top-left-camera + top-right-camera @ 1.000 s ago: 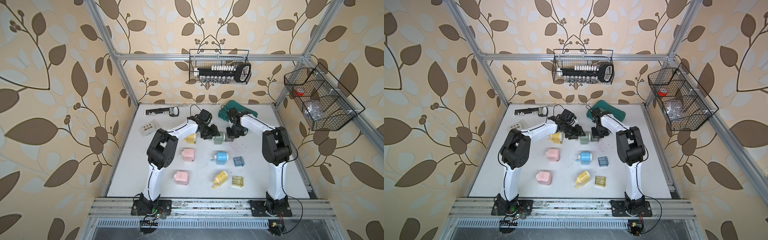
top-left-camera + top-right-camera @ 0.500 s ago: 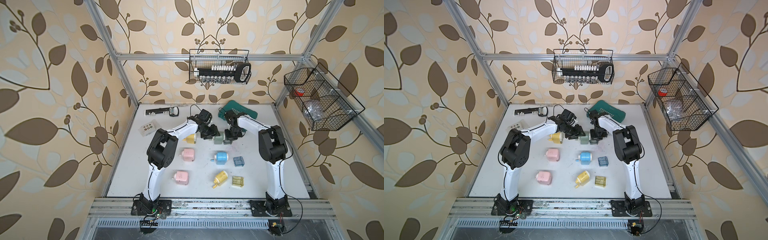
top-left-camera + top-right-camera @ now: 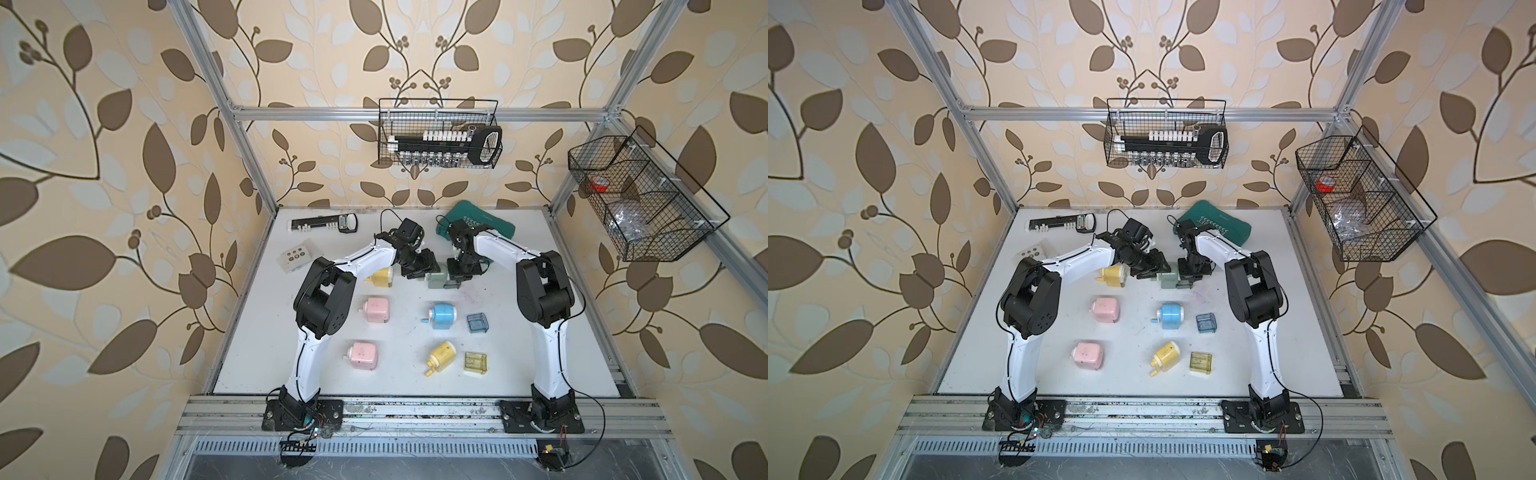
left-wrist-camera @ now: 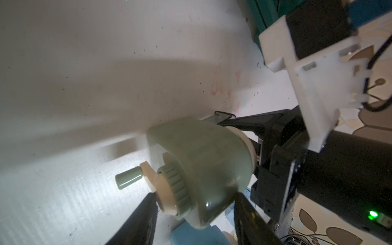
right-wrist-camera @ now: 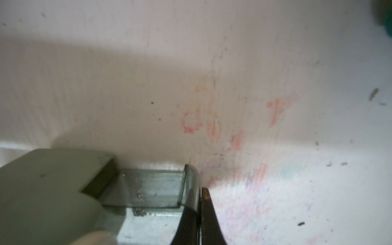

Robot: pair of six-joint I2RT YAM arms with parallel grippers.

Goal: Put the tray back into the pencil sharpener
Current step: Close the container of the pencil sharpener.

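Sage-green plastic pencil sharpener (image 3: 435, 277) sits toward the rear middle of the white tabletop (image 3: 403, 340), clamped on both sides by the left gripper (image 4: 194, 199). Its clear rectangular tray (image 5: 152, 187) is only partway into the slot; the outer end sticks out, with grey specks (image 5: 139, 196) inside. The right gripper (image 5: 200, 192) has its fingers pressed together, holding nothing, with the tips just touching the tray's outer end wall.

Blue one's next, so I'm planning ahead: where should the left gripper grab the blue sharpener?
Probably across the body of the blue sharpener, coming from its crank end: the crank points away from the blue tray, so the end facing it stays free.
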